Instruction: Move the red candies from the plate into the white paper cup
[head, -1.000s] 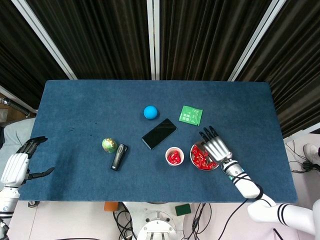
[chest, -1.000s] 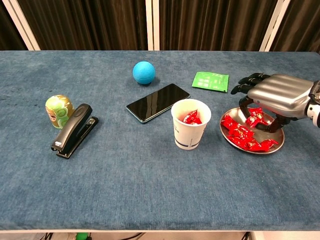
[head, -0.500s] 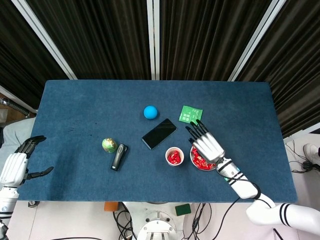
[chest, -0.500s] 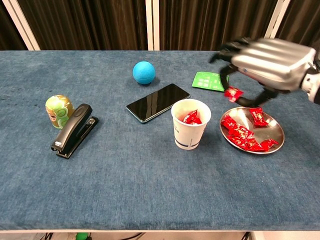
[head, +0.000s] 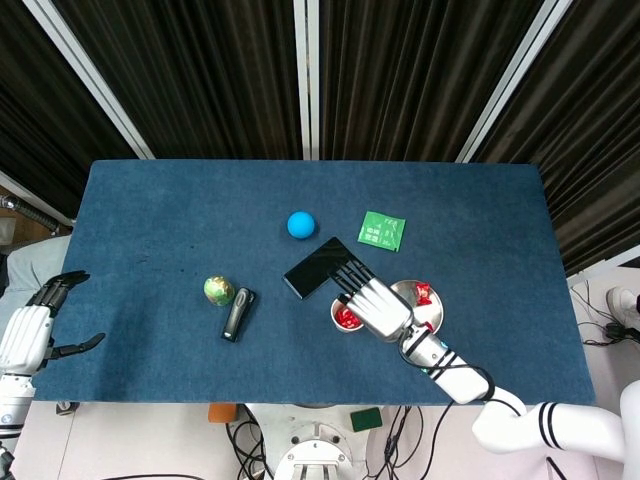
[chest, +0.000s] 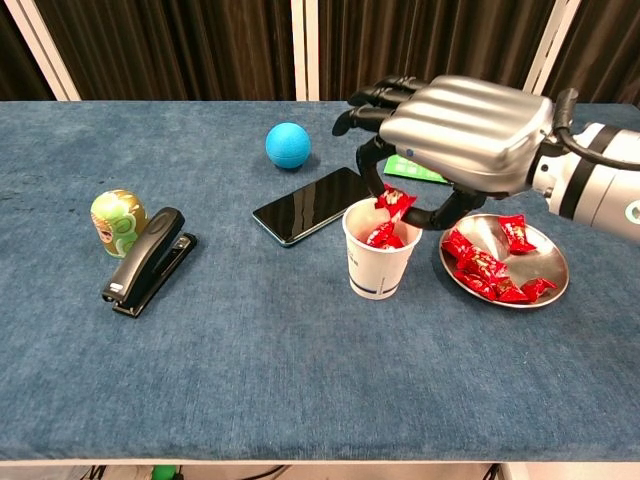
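Above the white paper cup (chest: 379, 260) I have the right hand (chest: 455, 135) pinching one red candy (chest: 394, 203) just over its mouth; more red sits inside the cup. Beside the cup lies the plate (chest: 548, 254) with the other candies (chest: 487, 273). Far from the cup, my left hand (head: 30, 335) hangs empty, fingers apart

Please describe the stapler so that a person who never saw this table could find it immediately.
Look at the left half of the blue table, well away from the cup and plate. There a round green figurine stands, and the stapler lies right beside it, on the side nearer the cup. It is the only long black thing with a hinged shape; the phone, also black, is flat and glossy.
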